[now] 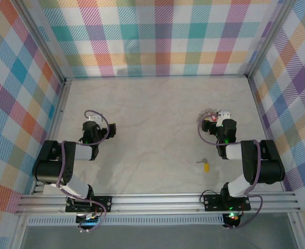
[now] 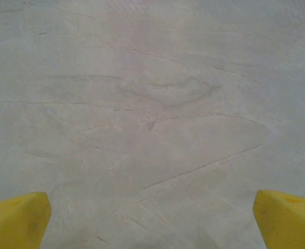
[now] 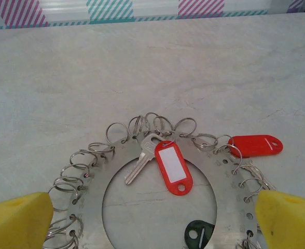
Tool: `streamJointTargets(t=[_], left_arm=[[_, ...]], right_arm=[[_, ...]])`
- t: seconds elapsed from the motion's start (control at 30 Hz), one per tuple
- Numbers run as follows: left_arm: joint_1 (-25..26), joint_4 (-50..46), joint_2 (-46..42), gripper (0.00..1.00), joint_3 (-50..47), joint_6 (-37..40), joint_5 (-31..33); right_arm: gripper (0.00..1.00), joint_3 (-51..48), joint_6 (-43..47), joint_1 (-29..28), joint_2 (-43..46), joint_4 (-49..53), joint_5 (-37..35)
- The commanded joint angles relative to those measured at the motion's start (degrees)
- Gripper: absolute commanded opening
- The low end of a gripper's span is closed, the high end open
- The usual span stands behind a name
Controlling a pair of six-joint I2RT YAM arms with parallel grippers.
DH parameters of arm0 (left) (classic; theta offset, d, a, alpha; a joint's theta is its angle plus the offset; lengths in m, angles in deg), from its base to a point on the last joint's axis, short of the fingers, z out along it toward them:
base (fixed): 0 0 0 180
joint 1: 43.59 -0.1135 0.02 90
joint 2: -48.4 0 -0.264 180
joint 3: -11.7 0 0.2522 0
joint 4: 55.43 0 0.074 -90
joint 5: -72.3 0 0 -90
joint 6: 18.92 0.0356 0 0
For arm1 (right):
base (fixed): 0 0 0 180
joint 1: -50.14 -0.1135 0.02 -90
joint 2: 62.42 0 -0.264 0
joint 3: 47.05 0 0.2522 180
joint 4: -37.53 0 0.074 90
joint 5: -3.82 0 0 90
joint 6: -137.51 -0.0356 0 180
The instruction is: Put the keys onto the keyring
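Observation:
The keyring (image 3: 97, 179) is a flat silver ring fringed with small split rings, lying on the table at right (image 1: 209, 117). On it hang a silver key (image 3: 140, 160) with a red tag (image 3: 173, 167), a second red tag (image 3: 255, 146) and a dark tag (image 3: 199, 234). My right gripper (image 3: 152, 223) (image 1: 221, 118) is open over the ring's near part, a yellow finger (image 3: 17, 220) off each side. A loose key with a yellow tag (image 1: 205, 165) lies nearer the bases. My left gripper (image 2: 152, 220) (image 1: 93, 121) is open over bare table.
The marbled tabletop (image 1: 152, 124) is fenced by plaid walls (image 1: 157, 36) at the back and both sides. An aluminium rail (image 1: 157, 199) runs along the near edge by the arm bases.

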Motion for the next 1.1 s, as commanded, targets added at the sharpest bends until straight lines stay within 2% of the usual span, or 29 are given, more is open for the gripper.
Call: streamJointTargets(t=[0.0,0.83,0.93,1.07], left_arm=[[-0.04,1.83,-0.21,1.00,0.90,-0.43,-0.02],[-0.10,1.37,-0.19,1.00,1.18,-0.92,1.02],[-0.17,-0.47,-1.15,1.00,1.96,-0.38,-0.18],[0.01,-15.31,-7.41,1.00,7.56,-0.20,-1.56]], right_arm=[[1.00,0.48,-0.80,0.11,0.62,-0.66,0.18],[1.00,-0.11,-0.84,0.04,1.53,-1.09,-0.22],[1.00,0.96,-1.91,0.08,5.65,4.48,-3.07],[1.00,3.02,-1.70,0.17,15.87,17.21,-1.77]])
